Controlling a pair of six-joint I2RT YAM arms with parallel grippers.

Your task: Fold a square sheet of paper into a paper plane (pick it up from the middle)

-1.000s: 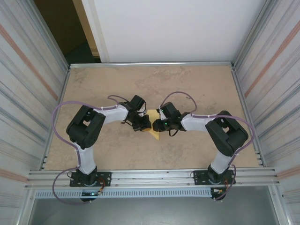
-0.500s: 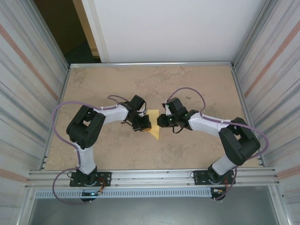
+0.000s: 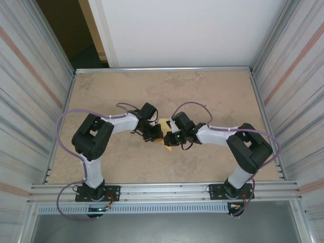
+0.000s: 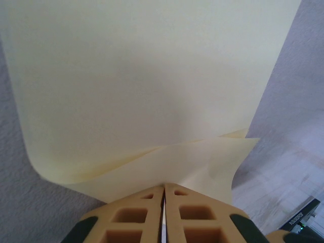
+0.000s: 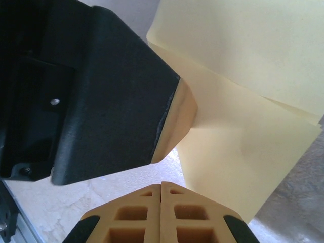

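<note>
Mid-fold: left gripper pinches the creased square sheet of paper, right gripper pressed together just beside it; next likely needs a firm press along the crease.

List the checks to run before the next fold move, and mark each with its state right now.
1. Left gripper clamped on the pale-yellow sheet of thin paper: ok; the paper runs out from between its shut fingers.
2. Right gripper holding the paper: not ok; its fingers are shut on each other and the paper's edge lies beside them.
3. Grippers apart from each other: only just; a narrow gap of beige table top shows between them in the right wrist view.
4. Paper already folded over: ok; two layers show.
5. Crease straight and sharp: cannot tell.
</note>
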